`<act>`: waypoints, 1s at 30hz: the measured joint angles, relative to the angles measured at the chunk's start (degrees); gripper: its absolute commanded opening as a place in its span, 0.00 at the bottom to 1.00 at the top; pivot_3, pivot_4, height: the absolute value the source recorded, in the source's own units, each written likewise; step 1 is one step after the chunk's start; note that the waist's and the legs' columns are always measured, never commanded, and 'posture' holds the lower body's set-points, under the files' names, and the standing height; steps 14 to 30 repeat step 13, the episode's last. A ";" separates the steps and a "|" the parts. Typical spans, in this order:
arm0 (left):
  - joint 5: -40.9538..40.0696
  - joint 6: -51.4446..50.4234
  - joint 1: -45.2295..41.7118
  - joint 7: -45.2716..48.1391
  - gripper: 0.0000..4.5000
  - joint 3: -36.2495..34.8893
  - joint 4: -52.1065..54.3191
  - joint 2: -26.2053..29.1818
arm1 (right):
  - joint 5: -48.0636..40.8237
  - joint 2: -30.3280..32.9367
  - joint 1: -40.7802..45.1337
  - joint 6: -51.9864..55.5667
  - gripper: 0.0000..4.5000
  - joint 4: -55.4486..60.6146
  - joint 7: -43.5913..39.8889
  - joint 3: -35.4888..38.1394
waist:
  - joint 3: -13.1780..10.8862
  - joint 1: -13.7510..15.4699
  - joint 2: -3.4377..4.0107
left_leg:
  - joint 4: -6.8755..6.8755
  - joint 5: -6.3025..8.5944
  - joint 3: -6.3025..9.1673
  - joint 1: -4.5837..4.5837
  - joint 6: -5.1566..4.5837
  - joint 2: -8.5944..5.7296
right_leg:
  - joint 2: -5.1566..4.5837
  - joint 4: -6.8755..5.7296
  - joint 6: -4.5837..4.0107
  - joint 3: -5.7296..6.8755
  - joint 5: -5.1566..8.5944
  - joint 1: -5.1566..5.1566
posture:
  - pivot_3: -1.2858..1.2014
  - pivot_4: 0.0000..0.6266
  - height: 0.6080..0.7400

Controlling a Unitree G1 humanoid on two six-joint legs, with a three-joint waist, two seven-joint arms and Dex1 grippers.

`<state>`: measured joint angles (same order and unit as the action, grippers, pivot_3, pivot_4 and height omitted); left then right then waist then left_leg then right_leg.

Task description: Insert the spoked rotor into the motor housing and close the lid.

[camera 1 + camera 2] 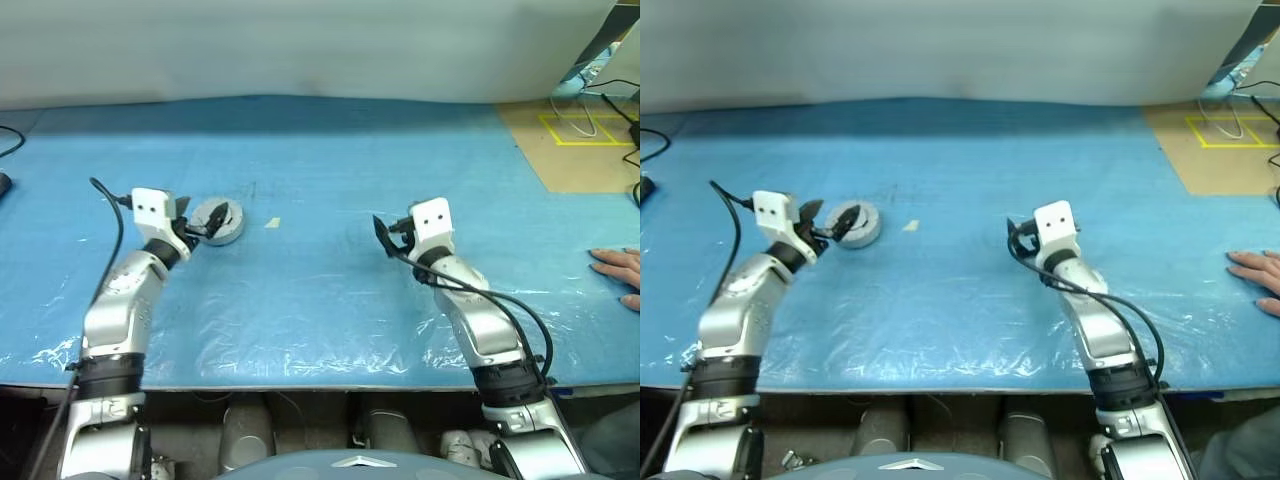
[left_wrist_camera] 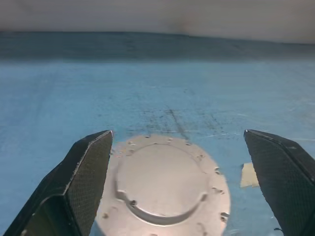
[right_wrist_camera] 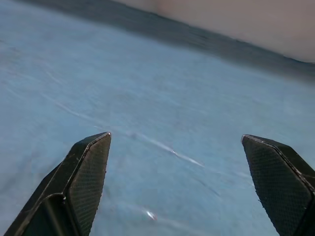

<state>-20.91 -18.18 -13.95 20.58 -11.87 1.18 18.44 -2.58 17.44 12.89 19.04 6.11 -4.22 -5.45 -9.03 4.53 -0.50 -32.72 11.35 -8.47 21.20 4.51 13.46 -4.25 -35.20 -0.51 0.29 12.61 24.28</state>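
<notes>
The motor housing (image 1: 228, 234) rests on the blue sheet at the left, and only its silver-grey side wall shows. The lid (image 2: 165, 184) lies on top of it with the plain grey face up. The spoked rotor is hidden. My left gripper (image 1: 200, 222) is open just in front of the housing, well above its height, with one black finger (image 2: 83, 172) to either side of the lid and no contact visible. Out over bare sheet at the centre right, my right gripper (image 1: 388, 235) is open and holds nothing; its fingers (image 3: 81, 182) frame only blue sheet.
A small pale scrap of tape (image 1: 272, 223) lies just right of the housing. A person's hand (image 1: 615, 270) rests on the sheet at the far right edge. A brown surface with yellow markings (image 1: 580, 140) lies at the back right.
</notes>
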 measured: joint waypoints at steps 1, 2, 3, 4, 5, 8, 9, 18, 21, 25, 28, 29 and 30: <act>1.12 0.06 1.57 -0.84 0.99 1.10 1.30 -0.54 | 0.80 -0.51 -1.04 0.01 1.00 0.41 0.91 0.27 | 0.00 -0.34 0.00 | 0.00 0.00 0.00 -0.03 0.00 0.00 | 0.00 0.00 0.01 -0.02 0.00 0.00 | 0.52 0.24 1.00; 2.25 0.12 2.83 -1.53 0.99 2.27 2.03 -1.05 | 1.37 -0.89 -1.98 0.04 1.00 0.75 1.56 0.59 | 0.00 -0.60 0.00 | 0.00 0.00 -0.01 -0.05 0.00 -0.01 | 0.00 0.00 0.01 -0.05 0.00 0.00 | 0.52 0.24 1.00; 3.09 0.12 3.51 -2.18 0.99 3.04 2.18 -1.55 | 1.73 -1.06 -2.69 0.13 1.00 1.11 1.90 0.83 | 0.00 -0.68 0.00 | -0.01 0.00 -0.03 -0.08 -0.01 -0.01 | 0.01 0.01 0.02 -0.09 0.01 0.00 | 0.52 0.24 1.00; 3.94 0.48 4.38 -2.90 0.99 3.58 2.80 -2.25 | 2.04 -1.38 -3.54 0.33 1.00 1.53 2.16 1.09 | 0.00 -0.80 0.00 | -0.03 0.01 -0.05 -0.11 -0.01 0.00 | 0.02 0.01 0.02 -0.14 0.01 0.00 | 0.52 0.24 1.00; 4.36 0.60 4.83 -3.32 0.99 3.83 3.20 -2.60 | 2.15 -1.76 -4.00 0.53 1.00 1.61 2.24 1.39 | 0.00 -0.82 0.00 | -0.04 0.01 -0.07 -0.16 -0.01 -0.02 | 0.02 0.00 0.02 -0.18 0.01 -0.01 | 0.52 0.24 1.00; 4.70 0.61 5.31 -4.14 0.99 4.33 3.76 -3.59 | 2.37 -2.74 -4.43 1.71 1.00 1.64 2.45 2.07 | 0.00 -0.79 0.01 | -0.07 0.01 -0.09 -0.21 -0.03 -0.07 | 0.00 -0.02 0.02 -0.24 0.00 -0.01 | 0.52 0.24 1.00; 4.77 0.62 5.31 -4.31 0.99 4.36 3.75 -3.72 | 2.42 -2.91 -4.42 1.71 1.00 1.68 2.44 2.21 | 0.00 -0.80 0.01 | -0.08 0.01 -0.09 -0.22 -0.03 -0.07 | 0.00 -0.02 0.01 -0.26 0.00 -0.01 | 0.52 0.24 1.00; 5.39 1.48 5.29 -4.07 0.99 4.68 3.57 -3.91 | 2.60 -3.58 -4.11 1.71 1.00 1.69 2.26 2.68 | 0.00 -0.80 0.02 | -0.08 0.01 -0.10 -0.21 -0.03 -0.07 | 0.01 -0.02 0.03 -0.27 -0.04 0.00 | 0.52 0.24 1.00; 5.39 1.48 5.29 -4.07 0.99 4.68 3.57 -3.91 | 2.60 -3.58 -4.11 1.71 1.00 1.69 2.26 2.68 | 0.00 -0.80 0.02 | -0.08 0.01 -0.10 -0.21 -0.03 -0.07 | 0.01 -0.02 0.03 -0.27 -0.04 0.00 | 0.52 0.24 1.00; 5.39 1.48 5.29 -4.07 0.99 4.68 3.57 -3.91 | 2.60 -3.58 -4.11 1.71 1.00 1.69 2.26 2.68 | 0.00 -0.80 0.02 | -0.08 0.01 -0.10 -0.21 -0.03 -0.07 | 0.01 -0.02 0.03 -0.27 -0.04 0.00 | 0.52 0.24 1.00; 5.39 1.48 5.29 -4.07 0.99 4.68 3.57 -3.91 | 2.60 -3.58 -4.11 1.71 1.00 1.69 2.26 2.68 | 0.00 -0.80 0.02 | -0.08 0.01 -0.10 -0.21 -0.03 -0.07 | 0.01 -0.02 0.03 -0.27 -0.04 0.00 | 0.52 0.24 1.00; 5.39 1.48 5.29 -4.07 0.99 4.68 3.57 -3.91 | 2.60 -3.58 -4.11 1.71 1.00 1.69 2.26 2.68 | 0.00 -0.80 0.02 | -0.08 0.01 -0.10 -0.21 -0.03 -0.07 | 0.01 -0.02 0.03 -0.27 -0.04 0.00 | 0.52 0.24 1.00; 5.39 1.48 5.29 -4.07 0.99 4.68 3.57 -3.91 | 2.60 -3.58 -4.11 1.71 1.00 1.69 2.26 2.68 | 0.00 -0.80 0.02 | -0.08 0.01 -0.10 -0.21 -0.03 -0.07 | 0.01 -0.02 0.03 -0.27 -0.04 0.00 | 0.52 0.24 1.00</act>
